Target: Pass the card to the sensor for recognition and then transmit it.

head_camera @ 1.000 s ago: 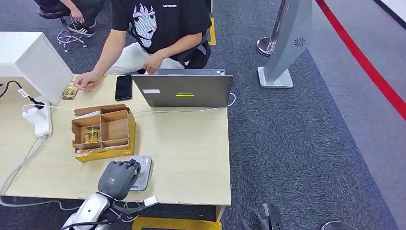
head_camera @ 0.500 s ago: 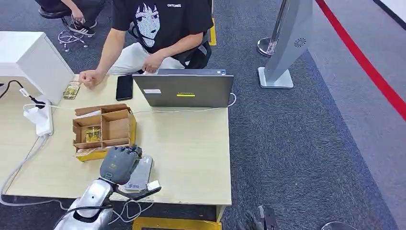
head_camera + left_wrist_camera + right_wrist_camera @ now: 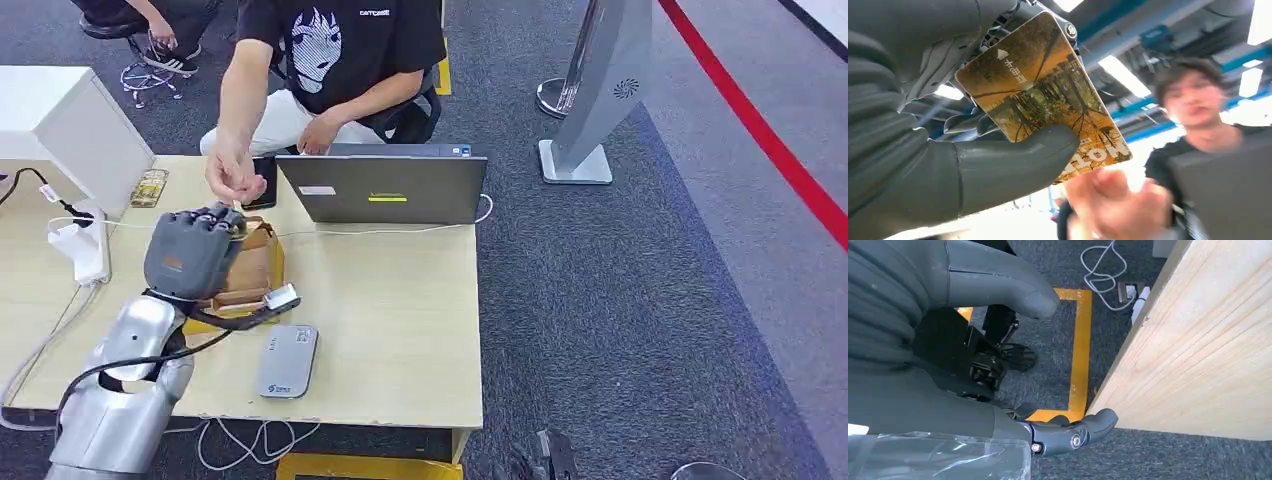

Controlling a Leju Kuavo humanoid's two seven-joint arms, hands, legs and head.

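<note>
Golden-brown tree-printed card (image 3: 1048,100) — grey thumb (image 3: 1013,160), pale wood table (image 3: 390,300), silver laptop (image 3: 385,190)

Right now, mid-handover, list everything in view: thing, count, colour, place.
card: 1, yellow-brown tree print, held in left hand, raised toward the person
sensor: 1, grey, near table edge
box: 1, brown cardboard, partly behind left hand
second card: 1, yellowish, far left of table
laptop: 1, grey, far edge of table
phone: 1, black, beside laptop
power strip: 1, white, left of table
table: 1, light wood
person's hand: 1, reaching toward the card
left hand: grey, holds card
right hand: grey, hanging beside the table, holds nothing
</note>
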